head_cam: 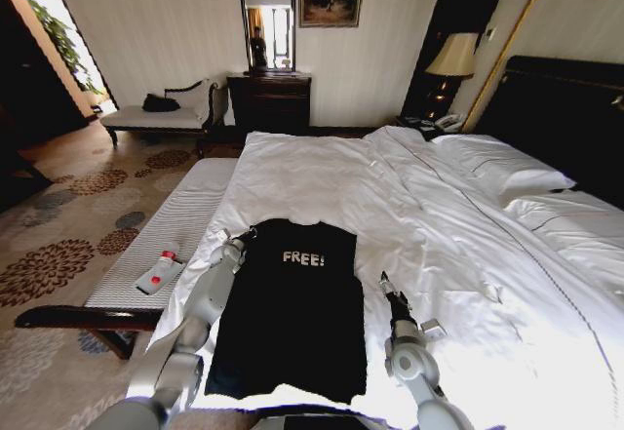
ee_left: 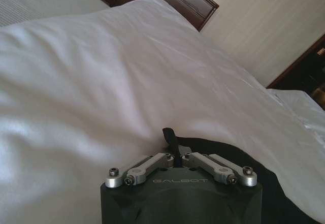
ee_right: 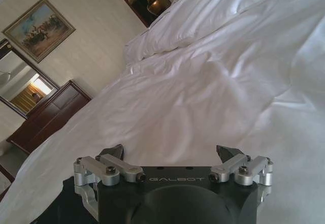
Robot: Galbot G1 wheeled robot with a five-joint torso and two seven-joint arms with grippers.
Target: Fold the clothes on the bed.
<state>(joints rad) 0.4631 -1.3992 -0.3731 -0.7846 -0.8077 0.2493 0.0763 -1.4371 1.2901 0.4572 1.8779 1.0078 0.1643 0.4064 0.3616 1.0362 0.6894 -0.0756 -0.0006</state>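
Head view: bed (head_cam: 458, 206) w/ white duvet (head_cam: 322, 176)

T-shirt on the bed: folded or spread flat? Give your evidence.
Spread flat: the T-shirt is sleeveless, sides not tucked in, full length flat on the bed.

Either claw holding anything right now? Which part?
The left claw is shut on the black T-shirt, pinching its edge near the left shoulder. The right claw is open beside the shirt's right edge, holding nothing.

I am standing in a hotel-like bedroom: a big white bed (head_cam: 419, 206), dark dresser (head_cam: 268, 101) with mirror (head_cam: 266, 19), bedside lamp (head_cam: 453, 57), patterned carpet (head_cam: 68, 245).
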